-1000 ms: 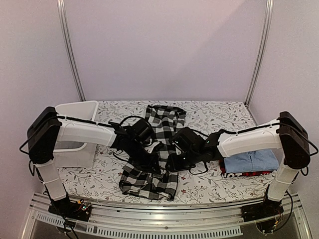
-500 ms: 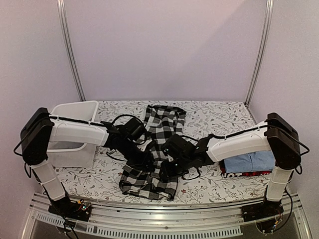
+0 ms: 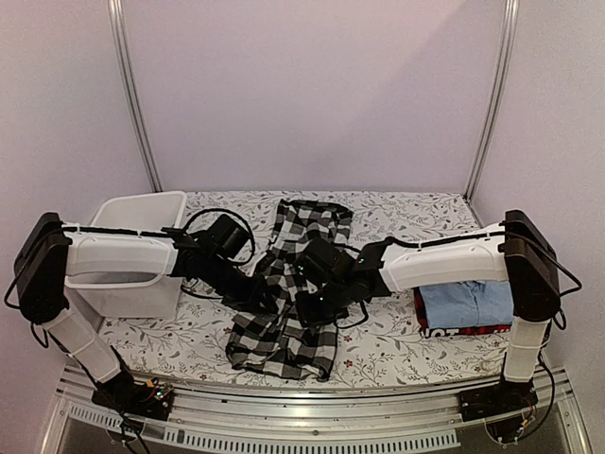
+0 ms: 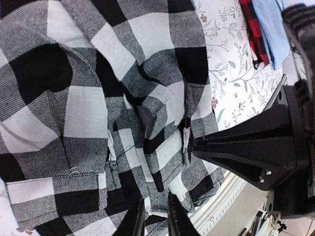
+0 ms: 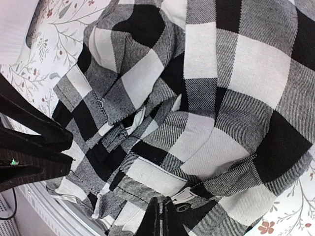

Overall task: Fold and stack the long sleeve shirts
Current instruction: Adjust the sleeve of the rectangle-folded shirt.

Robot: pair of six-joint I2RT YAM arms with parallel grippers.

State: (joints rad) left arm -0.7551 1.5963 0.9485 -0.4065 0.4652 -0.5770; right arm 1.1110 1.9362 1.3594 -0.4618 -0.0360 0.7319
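black-and-white checked shirt (image 3: 284, 345) at centre frame, long axis top to bottom, its middle hidden under both arms (image 3: 435, 265). left gripper (image 4: 155, 202) nearly closed, empty above the shirt; right gripper (image 5: 158, 209) fully closed at the placket, catch unclear. open floral table (image 3: 416, 222) upper right; light blue shirt (image 3: 468, 303) at right edge.

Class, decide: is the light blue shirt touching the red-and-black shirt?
Touching. The top view shows the light blue shirt lying directly on the red-and-black shirt.
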